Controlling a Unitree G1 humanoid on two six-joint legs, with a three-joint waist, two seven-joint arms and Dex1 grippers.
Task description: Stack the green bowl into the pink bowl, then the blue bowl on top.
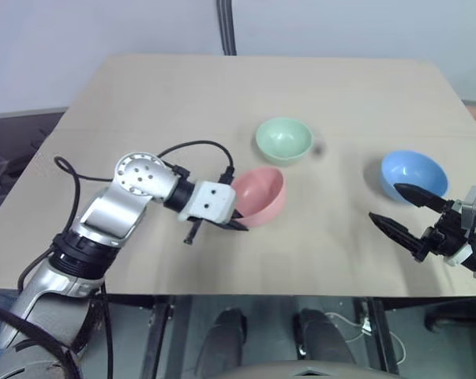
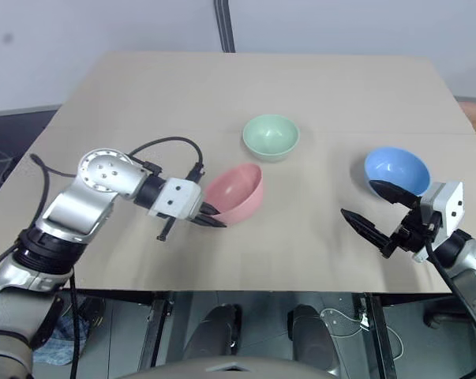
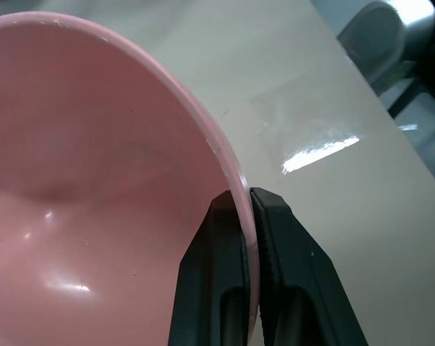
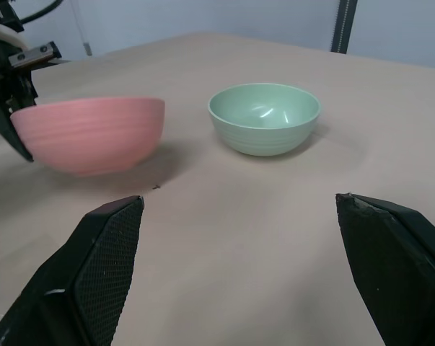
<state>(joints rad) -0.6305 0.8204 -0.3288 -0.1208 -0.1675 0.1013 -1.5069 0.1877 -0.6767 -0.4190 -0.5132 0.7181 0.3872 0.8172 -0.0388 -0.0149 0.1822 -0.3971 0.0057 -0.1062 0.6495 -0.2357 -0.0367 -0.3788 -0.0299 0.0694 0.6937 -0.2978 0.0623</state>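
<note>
Currently the left claw (image 1: 239,222) is pinched on the near rim of the pink bowl (image 1: 261,193), which hangs tilted just above the tabletop (image 1: 182,95), with the green bowl (image 1: 284,139) just beyond it and the blue bowl (image 1: 412,174) well off to the side, clear of the far finger of the right claw (image 1: 402,212), which gapes wide and empty. Setting the pink bowl down flat and level, close beside the green one, looks the sound move before releasing. Whether its base touches the tabletop is hard to tell.
</note>
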